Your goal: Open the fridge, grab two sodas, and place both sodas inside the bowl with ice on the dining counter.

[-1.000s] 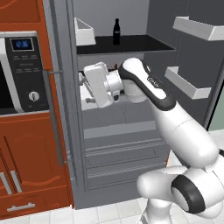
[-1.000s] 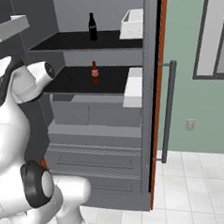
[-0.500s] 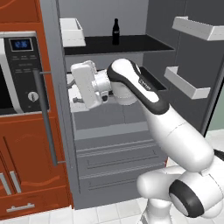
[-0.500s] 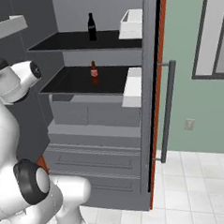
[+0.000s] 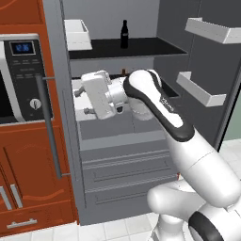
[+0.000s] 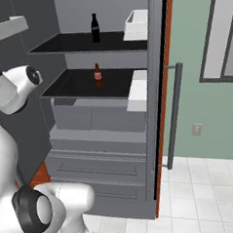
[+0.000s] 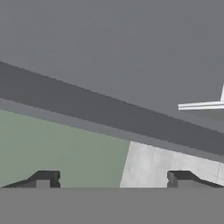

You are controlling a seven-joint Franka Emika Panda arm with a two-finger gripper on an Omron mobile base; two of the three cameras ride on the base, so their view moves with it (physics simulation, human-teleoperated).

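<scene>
Centrally, the fridge (image 5: 117,160) stands with both doors swung wide, its black shelves and lower drawers exposed. Left door (image 5: 59,94), bearing a thin vertical bar handle (image 5: 49,127), lies just beside the hand (image 5: 77,101), which sits at the height of the lower shelf with its white body pointing toward that door's inner edge. Right door (image 6: 159,101) is well apart from the hand, across the full width of the compartment, and carries white bins (image 6: 139,90). Beyond the left door is a red-brown cabinet (image 5: 23,164) with a microwave (image 5: 19,77). One soda (image 6: 95,27) stands upright on the upper shelf (image 6: 92,42), above and behind the hand; the second soda (image 6: 98,74) stands upright on the lower shelf (image 6: 87,83), roughly level with the hand and behind the arm's wrist. In the hand view, the two dark fingertips (image 7: 43,178) stand far apart with nothing between them: the hand is open and empty.
</scene>
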